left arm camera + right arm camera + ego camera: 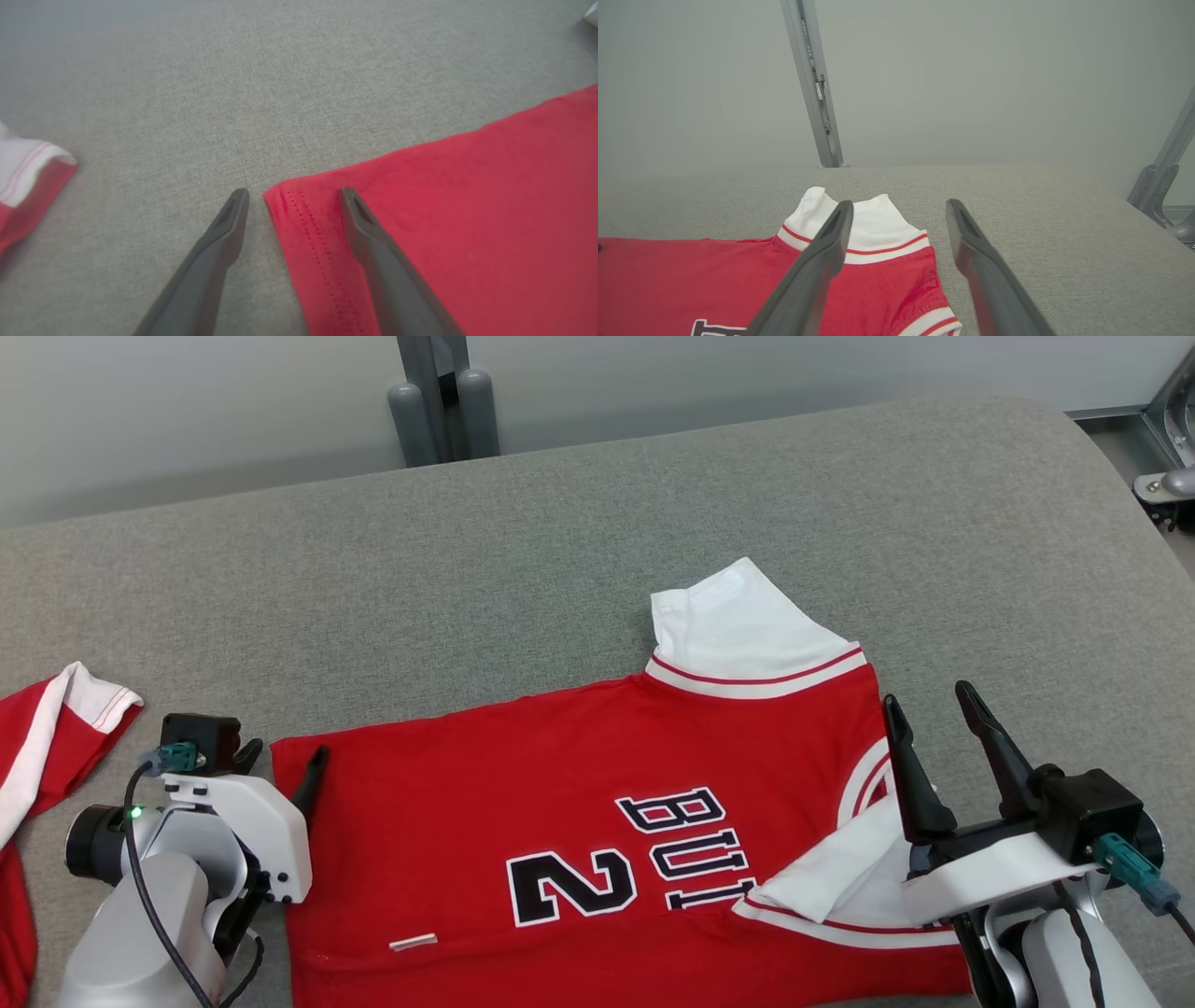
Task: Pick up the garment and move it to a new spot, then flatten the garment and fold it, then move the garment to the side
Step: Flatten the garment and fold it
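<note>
My left gripper (285, 753) and right gripper (926, 696) each end in two long dark grey fingers (994, 747), tapered and slotted near the tip. Behind the left pair sits a white cover (250, 817) with dark screw holes; beside that cover a teal plug (177, 756) feeds a black cable (149, 905), and a green light (135, 813) glows above my pale grey forearm (140, 943)

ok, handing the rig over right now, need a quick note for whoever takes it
Left tool: open, straddling the jersey's hem corner, holding nothing.
Right tool: open, hovering over the jersey's sleeve end, holding nothing.
Jersey: spread front up on the grey padded table, near white sleeve turned in over the front. A second red-and-white garment lies far left.
Done: flattening, by the look.
Left: fold, then move aside.
</note>
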Motion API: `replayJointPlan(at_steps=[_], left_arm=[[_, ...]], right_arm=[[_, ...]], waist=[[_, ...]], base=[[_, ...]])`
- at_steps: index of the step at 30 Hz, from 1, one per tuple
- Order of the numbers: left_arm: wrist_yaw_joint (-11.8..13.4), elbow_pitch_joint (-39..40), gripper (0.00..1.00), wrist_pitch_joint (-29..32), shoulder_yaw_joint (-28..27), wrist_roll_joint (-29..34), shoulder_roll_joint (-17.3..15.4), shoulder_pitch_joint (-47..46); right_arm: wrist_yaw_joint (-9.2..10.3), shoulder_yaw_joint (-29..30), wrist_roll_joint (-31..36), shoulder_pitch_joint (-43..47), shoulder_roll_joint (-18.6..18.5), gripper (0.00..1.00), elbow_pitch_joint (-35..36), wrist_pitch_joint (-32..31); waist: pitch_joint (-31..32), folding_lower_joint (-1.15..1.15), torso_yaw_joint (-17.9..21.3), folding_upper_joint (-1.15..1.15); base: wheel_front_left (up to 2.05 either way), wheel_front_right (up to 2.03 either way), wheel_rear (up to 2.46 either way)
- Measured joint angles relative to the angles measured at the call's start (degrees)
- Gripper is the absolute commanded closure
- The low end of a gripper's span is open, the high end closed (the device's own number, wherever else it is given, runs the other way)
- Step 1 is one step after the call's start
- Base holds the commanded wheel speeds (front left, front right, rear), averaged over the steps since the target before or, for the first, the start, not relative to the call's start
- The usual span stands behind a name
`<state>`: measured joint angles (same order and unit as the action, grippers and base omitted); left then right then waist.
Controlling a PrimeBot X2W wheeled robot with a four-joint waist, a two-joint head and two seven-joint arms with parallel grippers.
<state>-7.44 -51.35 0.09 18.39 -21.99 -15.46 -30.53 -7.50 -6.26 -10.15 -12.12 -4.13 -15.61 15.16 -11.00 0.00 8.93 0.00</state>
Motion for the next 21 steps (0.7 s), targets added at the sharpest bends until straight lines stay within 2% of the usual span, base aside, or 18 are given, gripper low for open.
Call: replayJointPlan(at_steps=[2, 3, 5, 7, 9, 10, 21], left_arm=[[0.00, -0.36, 0.01, -0.16, 0.70, -1.46, -0.09, -0.59], [0.00, -0.54, 0.11, -0.21, 1.09, -2.11, -0.01, -0.70], [0.00, -1.02, 0.23, -0.48, 1.87, -3.05, 0.02, -0.93], [0.00, -1.52, 0.58, -0.71, 2.58, -3.72, -0.19, -1.42], [0.00, -1.93, 0.81, -0.73, 3.25, -4.69, -0.25, -1.80], [0.00, -2.18, 1.00, -0.75, 3.53, -5.23, -0.23, -1.90], [0.00, -3.08, 1.00, -3.42, 6.91, -7.32, -0.32, -3.30]], right_arm=[[0.00, 0.03, 0.01, -0.04, 0.00, 0.00, -0.01, 0.00], [0.00, 0.04, 0.02, -0.09, 0.00, 0.00, -0.02, 0.00], [0.00, 0.00, 0.10, -0.23, 0.00, 0.00, -0.04, 0.00], [0.00, 0.01, 0.11, -0.23, 0.01, 0.00, -0.10, 0.00], [0.00, -0.01, 0.18, -0.25, 0.03, 0.00, -0.13, 0.00], [0.00, -0.03, 0.18, -0.25, 0.03, 0.00, -0.15, 0.00], [0.00, 0.51, -0.19, -2.07, -1.14, 0.00, -1.59, 0.00]], waist=[[-0.12, 0.00, -0.15, 0.00], [-0.18, 0.00, -0.22, 0.00], [-0.28, 0.00, -0.34, 0.00], [-0.40, 0.00, -0.45, 0.00], [-0.51, 0.00, -0.51, 0.00], [-0.57, 0.00, -0.52, 0.00], [-0.69, 0.00, -1.42, 0.00]], base=[[0.00, 0.00, 0.00], [0.00, 0.00, 0.00], [0.00, 0.00, 0.00], [0.00, 0.00, 0.00], [0.00, 0.00, 0.00], [0.00, 0.00, 0.00], [0.00, 0.00, 0.00]])
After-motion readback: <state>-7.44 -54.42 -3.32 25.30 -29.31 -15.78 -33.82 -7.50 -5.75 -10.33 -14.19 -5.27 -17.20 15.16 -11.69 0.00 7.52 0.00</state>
